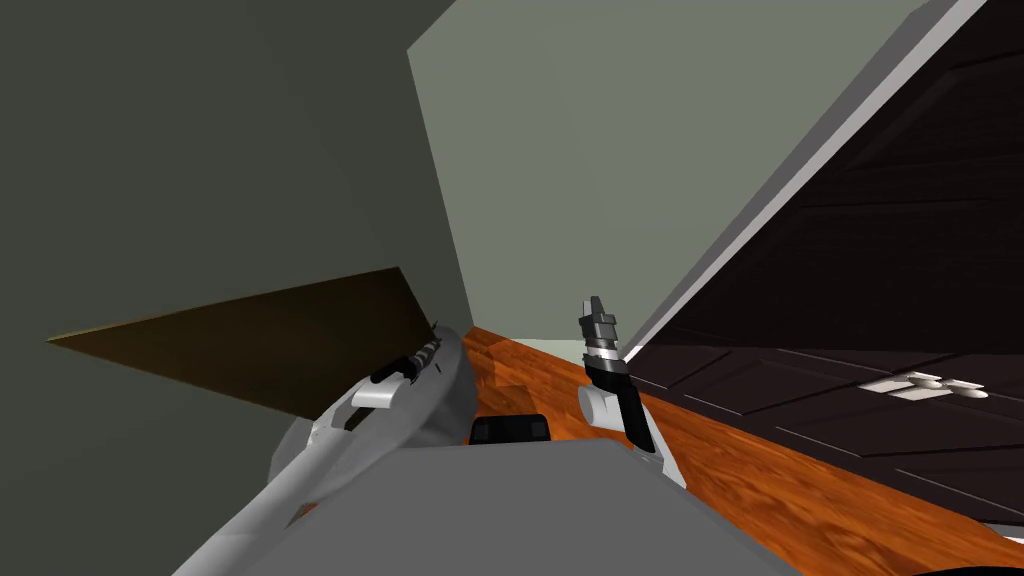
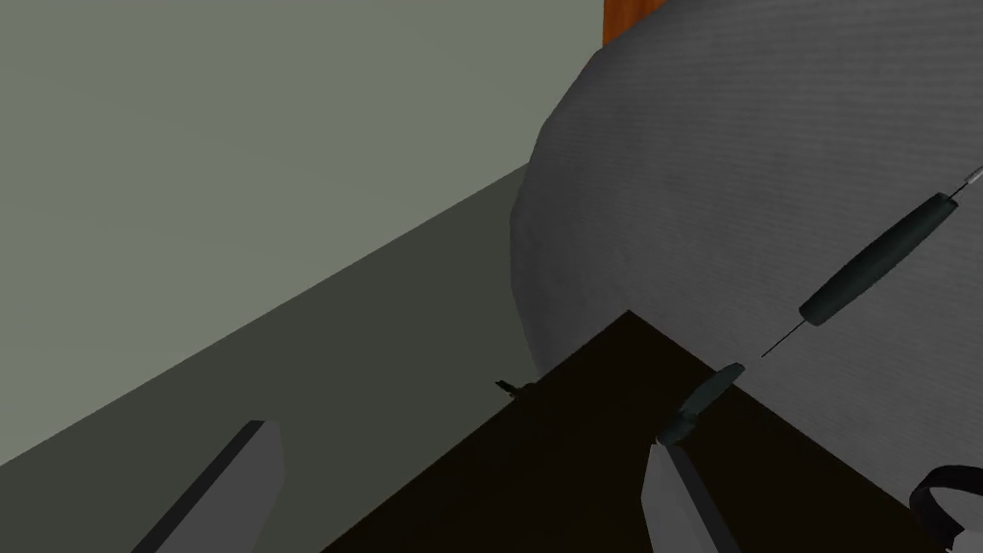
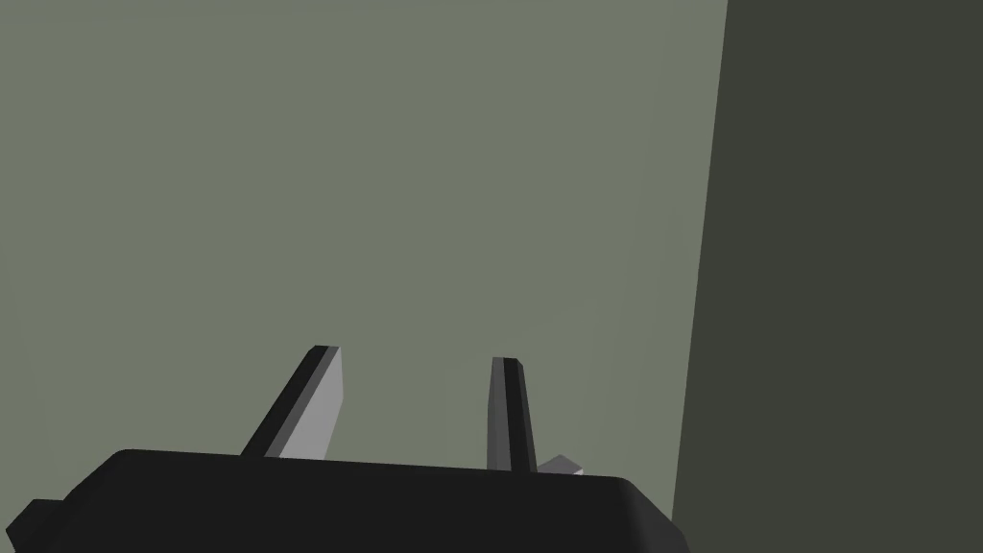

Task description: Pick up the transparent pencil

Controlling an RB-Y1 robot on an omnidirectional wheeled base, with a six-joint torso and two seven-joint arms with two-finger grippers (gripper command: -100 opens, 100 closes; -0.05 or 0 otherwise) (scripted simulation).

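The pencil (image 2: 875,261) looks like a slim dark teal rod with thin wire-like ends. It shows against a big grey rounded cushion (image 2: 768,144), and a second dark teal piece (image 2: 707,401) lies in line with it, just past one of my left fingers (image 2: 677,499). My left gripper (image 2: 461,442) is open over the corner of a dark brown tabletop (image 2: 576,451), with nothing between its fingers. In the head view the left gripper (image 1: 428,348) sits at the table's corner beside the cushion (image 1: 445,395). My right gripper (image 1: 596,305) is raised at mid-height, open and empty (image 3: 416,355).
The dark brown tabletop (image 1: 250,345) stands against grey-green walls at my left. A dark panelled door (image 1: 850,300) with a pale handle (image 1: 925,385) is on the right. An orange wooden floor (image 1: 760,470) runs between them. A small dark object (image 2: 514,387) sits at the table's edge.
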